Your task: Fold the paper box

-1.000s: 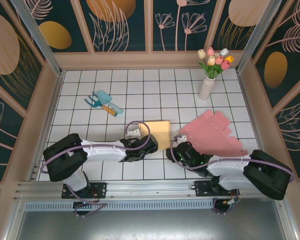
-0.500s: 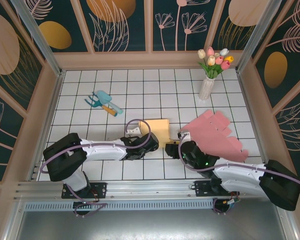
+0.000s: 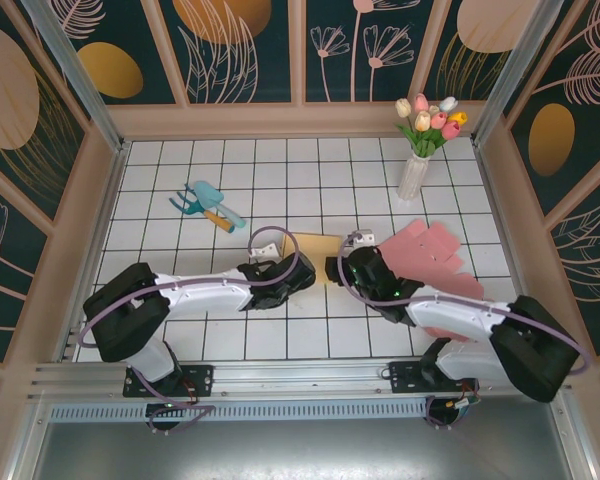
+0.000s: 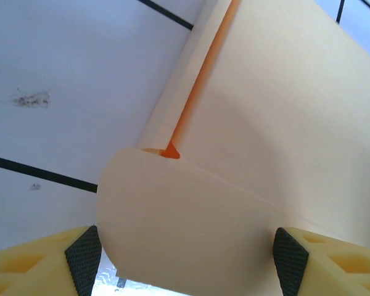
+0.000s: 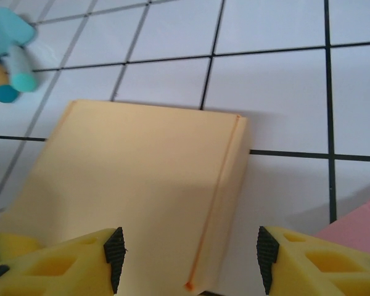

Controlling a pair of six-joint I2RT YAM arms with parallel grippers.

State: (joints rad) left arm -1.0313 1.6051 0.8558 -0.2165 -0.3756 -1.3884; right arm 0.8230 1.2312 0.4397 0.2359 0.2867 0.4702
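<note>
While paper box (image 5: 142, 166) sits between them, left gripper (image 4: 185, 253), right gripper (image 5: 190, 256) gape wide.

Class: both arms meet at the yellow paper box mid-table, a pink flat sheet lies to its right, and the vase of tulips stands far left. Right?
No: the vase of tulips stands far right, as the top external view shows. The rest holds: both arms meet at the yellow paper box mid-table, the pink flat sheet to its right.
</note>
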